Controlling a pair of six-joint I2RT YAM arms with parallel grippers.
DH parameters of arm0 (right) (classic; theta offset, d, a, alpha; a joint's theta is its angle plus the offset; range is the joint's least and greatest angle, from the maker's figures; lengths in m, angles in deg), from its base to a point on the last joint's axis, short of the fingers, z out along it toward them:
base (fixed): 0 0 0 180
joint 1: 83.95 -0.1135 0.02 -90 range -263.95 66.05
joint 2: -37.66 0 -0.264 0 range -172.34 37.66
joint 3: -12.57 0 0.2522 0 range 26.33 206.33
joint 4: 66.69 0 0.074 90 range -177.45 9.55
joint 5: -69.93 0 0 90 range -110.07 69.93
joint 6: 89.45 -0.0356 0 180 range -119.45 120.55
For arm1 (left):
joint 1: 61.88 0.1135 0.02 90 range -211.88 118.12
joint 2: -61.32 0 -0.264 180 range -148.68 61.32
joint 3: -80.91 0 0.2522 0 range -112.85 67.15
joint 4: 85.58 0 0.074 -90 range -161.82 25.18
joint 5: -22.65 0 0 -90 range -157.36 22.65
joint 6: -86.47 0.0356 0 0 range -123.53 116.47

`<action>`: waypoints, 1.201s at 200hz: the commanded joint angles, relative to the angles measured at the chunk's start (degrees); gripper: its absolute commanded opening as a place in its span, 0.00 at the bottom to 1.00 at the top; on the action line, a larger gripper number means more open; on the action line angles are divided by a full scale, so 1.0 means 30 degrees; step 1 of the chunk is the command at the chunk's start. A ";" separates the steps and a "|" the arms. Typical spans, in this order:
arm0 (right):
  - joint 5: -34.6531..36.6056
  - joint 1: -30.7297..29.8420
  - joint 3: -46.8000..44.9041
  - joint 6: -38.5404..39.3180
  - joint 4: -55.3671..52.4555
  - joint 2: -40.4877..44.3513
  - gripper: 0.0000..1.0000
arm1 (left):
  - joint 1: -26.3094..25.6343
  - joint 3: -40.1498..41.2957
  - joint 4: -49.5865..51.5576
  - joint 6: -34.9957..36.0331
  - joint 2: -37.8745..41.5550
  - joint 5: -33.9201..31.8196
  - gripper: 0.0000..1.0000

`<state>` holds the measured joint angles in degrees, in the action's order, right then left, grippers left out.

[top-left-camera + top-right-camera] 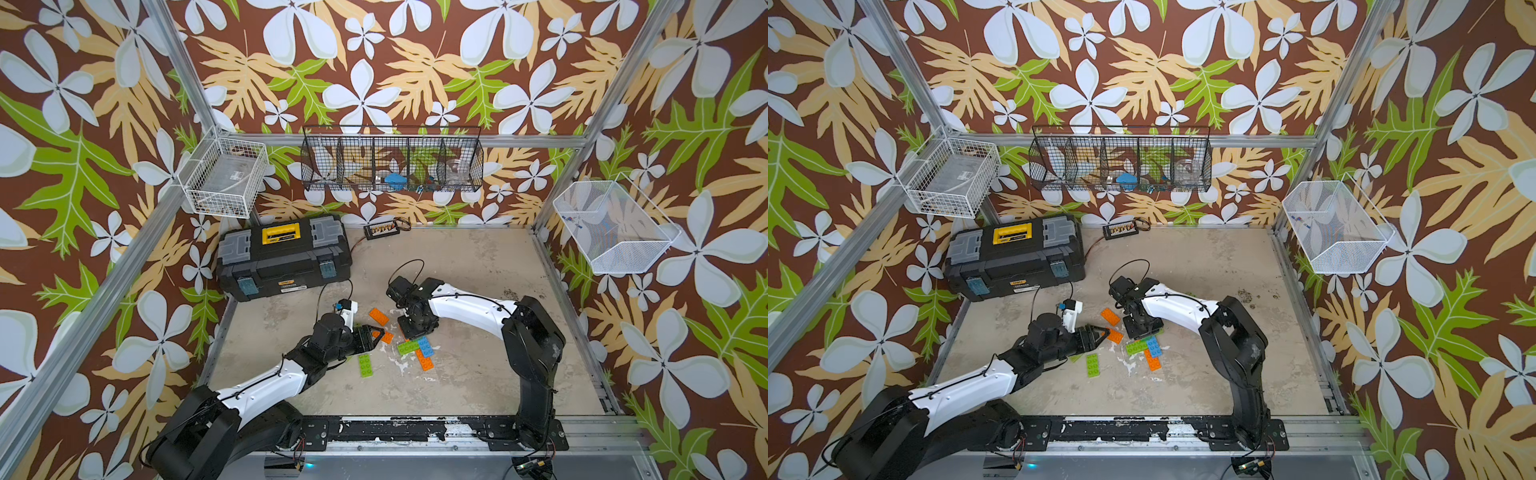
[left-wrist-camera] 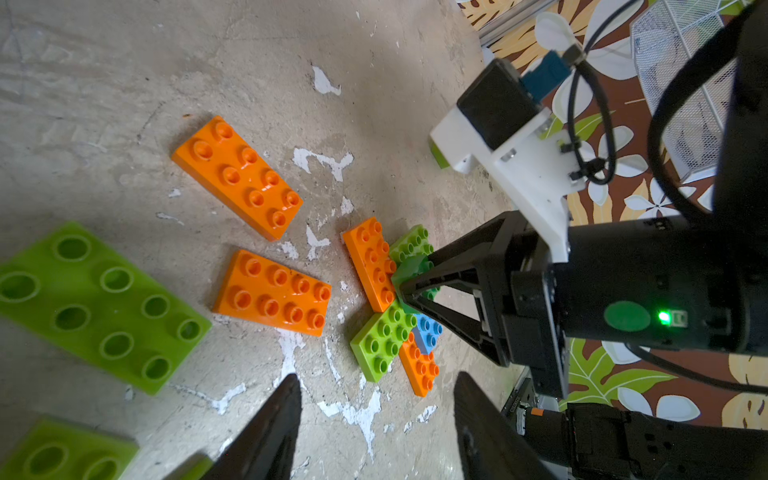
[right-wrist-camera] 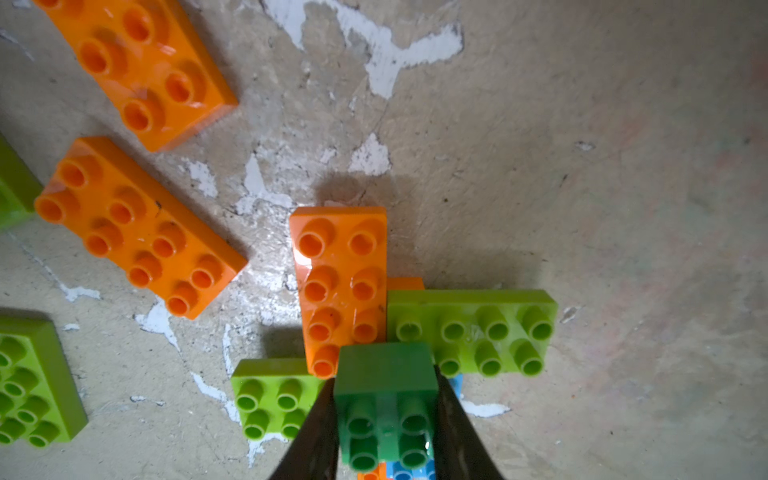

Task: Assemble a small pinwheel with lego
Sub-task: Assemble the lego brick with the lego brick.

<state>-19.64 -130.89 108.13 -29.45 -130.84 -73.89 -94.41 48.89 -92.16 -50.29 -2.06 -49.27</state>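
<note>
— Now, what does the right pincer [image 2: 405, 286] have?
— It is clenched on a small dark green square plastic brick [image 3: 386, 374], right at the hub of the half-built pinwheel [image 1: 415, 348]. There a long orange studded blade [image 3: 340, 282] and a lime green blade [image 3: 473, 328] meet above a blue brick [image 2: 428, 332]. I cannot tell whether the square is fully seated.
— How to seat it well?
— I'd keep it level with the studs lined up and press straight down, since a tilt could pry the blades apart. The left pincer [image 2: 378, 380] is spread and empty, hovering near a loose orange brick [image 2: 272, 291], and it could brace a blade.
— Spares?
— Another orange brick [image 2: 237, 176] and a lime green plate [image 1: 365, 365] lie on the grey counter [image 1: 478, 374] nearby.
— Containers?
— The black wire wall basket [image 1: 392, 162] holds a blue item and something clear. The white wire basket [image 1: 224, 178] seems to hold a clear box, and the white mesh basket [image 1: 611, 228] a few small bits. The black toolbox [image 1: 282, 257] is closed, so its contents are hidden.
</note>
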 commanded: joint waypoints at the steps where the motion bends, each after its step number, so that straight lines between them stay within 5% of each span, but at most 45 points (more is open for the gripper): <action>1: -0.0208 -0.0163 -0.0318 -0.0213 -0.0781 -0.0217 0.02 | 0.0034 -0.0012 -0.0011 0.0177 -0.0042 0.0066 0.60; 139: 0.0563 -0.0840 -0.3152 -0.0745 0.0594 -0.0468 0.00 | 0.0033 -0.0517 0.1003 0.0788 -0.0004 0.0036 0.60; 193: 0.1617 -0.0885 -0.2064 -0.1034 -0.0350 0.0346 0.00 | -0.0024 -0.1023 0.1125 0.1274 -0.0543 0.0066 0.60; 240: 0.1983 0.0294 -0.3227 -0.1743 -0.0243 0.2171 0.04 | -0.1363 -0.1986 0.1359 0.1642 -0.1489 -0.0605 0.60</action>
<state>-14.49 -131.74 100.61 -32.62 -127.80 -69.30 -96.58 44.25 -89.03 -46.88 -5.05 -49.36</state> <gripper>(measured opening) 0.337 0.605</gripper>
